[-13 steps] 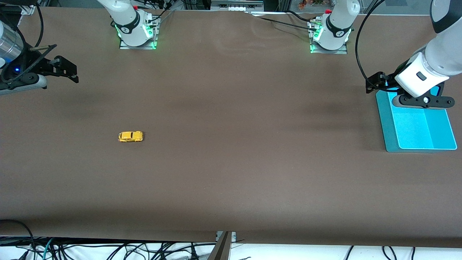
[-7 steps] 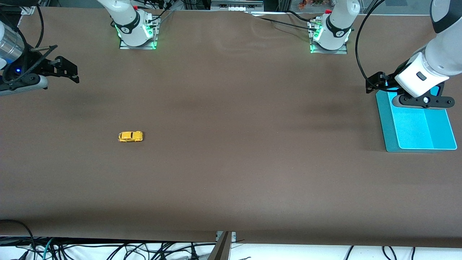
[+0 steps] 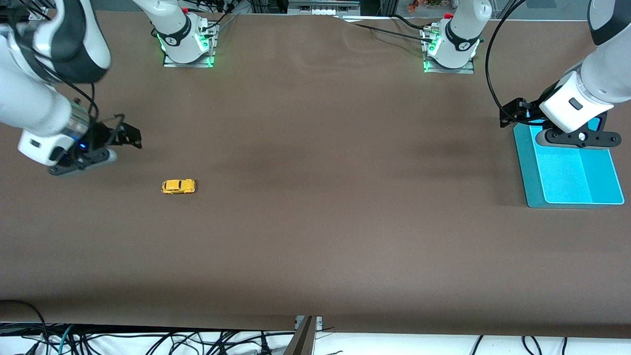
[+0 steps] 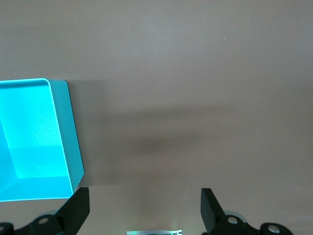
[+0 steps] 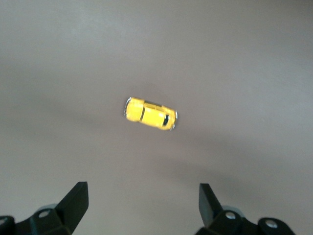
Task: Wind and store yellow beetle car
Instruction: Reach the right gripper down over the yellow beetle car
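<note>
Right hand (image 3: 106, 143): you had it over the bare brown surface (image 3: 315, 222) toward the right arm's end, up in the air, fingers spread wide, nothing between them. Both black fingers (image 5: 73, 200) showed in the right wrist view with only surface in the gap.
Right arm: it came down from its base at the top of the front view and reached out over that end of the surface.
Yellow beetle car (image 3: 178, 186): sat on its wheels on the surface, toward the right arm's end, nearer to the front camera than the right hand's spot. Nothing touched it. You could see it in the right wrist view too (image 5: 150, 113), ahead of the open fingers, apart from them, dark windows up.
Surface middle: plain brown cover, a few soft shadows, no things on it that you could make out.
Left hand (image 3: 557, 121): hung over the edge of the teal tray (image 3: 525, 162), fingers apart, holding nothing. Left wrist view showed both finger tips (image 4: 78, 205) wide with bare surface between.
Left arm: waiting there.
Teal tray: lay flat at the left arm's end of the surface, well apart from the car; a raised rim and a brighter inner floor (image 4: 34, 127), nothing seen inside the visible part.
</note>
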Action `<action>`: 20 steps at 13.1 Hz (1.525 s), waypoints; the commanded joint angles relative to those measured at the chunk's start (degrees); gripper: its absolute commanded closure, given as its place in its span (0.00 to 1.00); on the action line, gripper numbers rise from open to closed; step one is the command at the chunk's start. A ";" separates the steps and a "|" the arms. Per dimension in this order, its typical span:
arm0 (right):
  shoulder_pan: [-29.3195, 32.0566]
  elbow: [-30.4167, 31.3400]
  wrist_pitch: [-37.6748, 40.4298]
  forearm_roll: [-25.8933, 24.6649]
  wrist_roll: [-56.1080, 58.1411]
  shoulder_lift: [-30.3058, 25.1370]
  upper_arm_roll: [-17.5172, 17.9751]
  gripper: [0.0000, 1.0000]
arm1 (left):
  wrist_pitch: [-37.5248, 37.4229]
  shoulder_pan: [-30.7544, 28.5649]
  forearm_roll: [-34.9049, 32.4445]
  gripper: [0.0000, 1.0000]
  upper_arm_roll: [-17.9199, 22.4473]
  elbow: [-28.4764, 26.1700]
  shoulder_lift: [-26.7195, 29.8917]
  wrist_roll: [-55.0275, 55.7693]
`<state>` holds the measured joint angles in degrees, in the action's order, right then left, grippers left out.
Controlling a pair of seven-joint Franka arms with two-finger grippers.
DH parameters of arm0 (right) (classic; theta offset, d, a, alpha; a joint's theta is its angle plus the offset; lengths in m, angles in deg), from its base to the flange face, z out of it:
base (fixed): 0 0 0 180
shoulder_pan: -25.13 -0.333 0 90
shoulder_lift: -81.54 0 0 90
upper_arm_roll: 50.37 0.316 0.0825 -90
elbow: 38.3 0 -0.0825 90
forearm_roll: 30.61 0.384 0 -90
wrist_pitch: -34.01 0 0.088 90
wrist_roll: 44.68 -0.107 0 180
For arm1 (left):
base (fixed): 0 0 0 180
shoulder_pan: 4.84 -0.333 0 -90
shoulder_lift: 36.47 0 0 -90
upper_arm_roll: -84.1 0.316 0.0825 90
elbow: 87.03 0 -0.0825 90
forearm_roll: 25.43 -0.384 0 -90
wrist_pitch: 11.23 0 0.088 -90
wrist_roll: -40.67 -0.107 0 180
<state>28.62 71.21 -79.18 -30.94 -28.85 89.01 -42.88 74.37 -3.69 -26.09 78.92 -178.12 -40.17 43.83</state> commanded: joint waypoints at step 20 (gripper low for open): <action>0.03 10.90 -32.36 0.59 68.10 18.80 1.65 0.06 | -1.22 0.08 0.65 0.00 0.08 1.80 -0.78 0.45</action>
<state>28.21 81.53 -110.68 -31.00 36.88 108.01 -41.36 74.36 -3.69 -26.09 78.92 -178.12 -40.19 43.83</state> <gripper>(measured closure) 0.026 0.000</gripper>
